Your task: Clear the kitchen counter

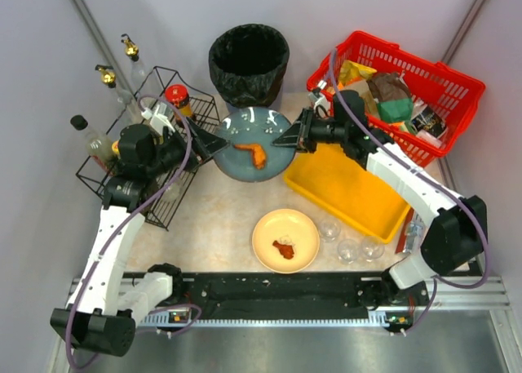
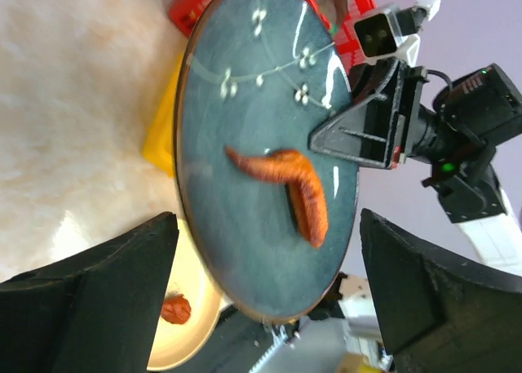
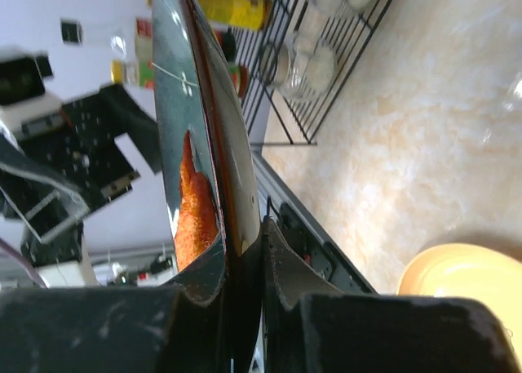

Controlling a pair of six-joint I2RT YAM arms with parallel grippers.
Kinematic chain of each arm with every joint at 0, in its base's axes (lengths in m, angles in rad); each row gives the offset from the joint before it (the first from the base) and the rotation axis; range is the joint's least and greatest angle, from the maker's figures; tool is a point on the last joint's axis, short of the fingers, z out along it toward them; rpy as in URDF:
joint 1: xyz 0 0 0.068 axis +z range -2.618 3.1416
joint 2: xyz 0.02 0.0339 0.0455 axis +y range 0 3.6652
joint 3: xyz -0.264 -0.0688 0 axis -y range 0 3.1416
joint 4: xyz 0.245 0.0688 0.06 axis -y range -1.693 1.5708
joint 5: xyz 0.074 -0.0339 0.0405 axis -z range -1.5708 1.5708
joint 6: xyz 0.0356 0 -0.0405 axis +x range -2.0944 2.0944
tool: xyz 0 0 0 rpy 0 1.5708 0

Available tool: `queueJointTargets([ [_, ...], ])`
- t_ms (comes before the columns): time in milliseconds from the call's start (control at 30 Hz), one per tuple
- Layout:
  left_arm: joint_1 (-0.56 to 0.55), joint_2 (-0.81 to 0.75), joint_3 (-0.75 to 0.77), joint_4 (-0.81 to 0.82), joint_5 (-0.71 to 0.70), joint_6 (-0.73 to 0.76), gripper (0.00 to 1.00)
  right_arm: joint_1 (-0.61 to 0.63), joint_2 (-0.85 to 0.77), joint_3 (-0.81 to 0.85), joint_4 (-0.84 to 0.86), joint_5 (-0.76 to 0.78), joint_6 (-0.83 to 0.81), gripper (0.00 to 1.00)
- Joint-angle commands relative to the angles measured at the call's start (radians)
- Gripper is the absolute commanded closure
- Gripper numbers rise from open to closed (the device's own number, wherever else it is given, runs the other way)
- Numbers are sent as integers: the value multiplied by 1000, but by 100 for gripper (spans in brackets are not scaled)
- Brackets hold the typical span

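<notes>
The right fingers [image 3: 281,275] are pressed together on the rim of a blue-grey plate [image 1: 241,124], pinching it at its right edge. An orange-brown piece of food [image 1: 253,154] lies on the plate. In the left wrist view the plate's edge overlaps the things under it, so it appears to be held clear of the surface [image 1: 216,218]. The left fingers [image 2: 98,291] are spread wide at the plate's left edge, one on either side of it and not closed on it.

The beige marbled surface spreads across the middle of the top view, and the plate hangs over its far middle, just in front of a black bin [image 1: 249,59]. A black wire rack [image 1: 163,214] stands on its left side with a red-capped bottle [image 1: 175,95] inside. A yellow tray [image 1: 351,189] lies on the right, beside a red basket [image 1: 379,45] full of packets. A pale yellow plate [image 1: 269,226] with a small reddish scrap sits near the arms' bases, and three clear glasses [image 1: 348,249] stand just beside it.
</notes>
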Motion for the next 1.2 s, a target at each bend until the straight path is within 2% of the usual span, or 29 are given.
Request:
queueJointTargets([
  [0, 1, -53, 64, -80, -170, 147, 4, -47, 14, 182, 85, 67, 121, 100],
  [200, 1, -136, 61, -111, -299, 247, 2, -112, 173, 438, 79, 113, 162, 100],
  [400, 1, -131, 98, -105, -286, 321, 2, -156, 403, 770, 62, 213, 187, 100],
  [533, 1, -105, 98, -92, -273, 301, 2, -172, 590, 1007, 48, 299, 192, 100],
  [633, 1, -88, 86, -68, -257, 292, 2, -185, 686, 1117, 39, 374, 172, 100],
  [733, 1, -64, 86, -69, -238, 293, 3, -215, 743, 1162, 66, 423, 163, 100],
  [933, 1, -32, 81, -65, -232, 281, 3, -219, 744, 1142, 201, 561, 14, 100],
  [1167, 1, -1, 87, -42, -223, 261, 4, -204, 747, 1131, 327, 607, -115, 100],
])
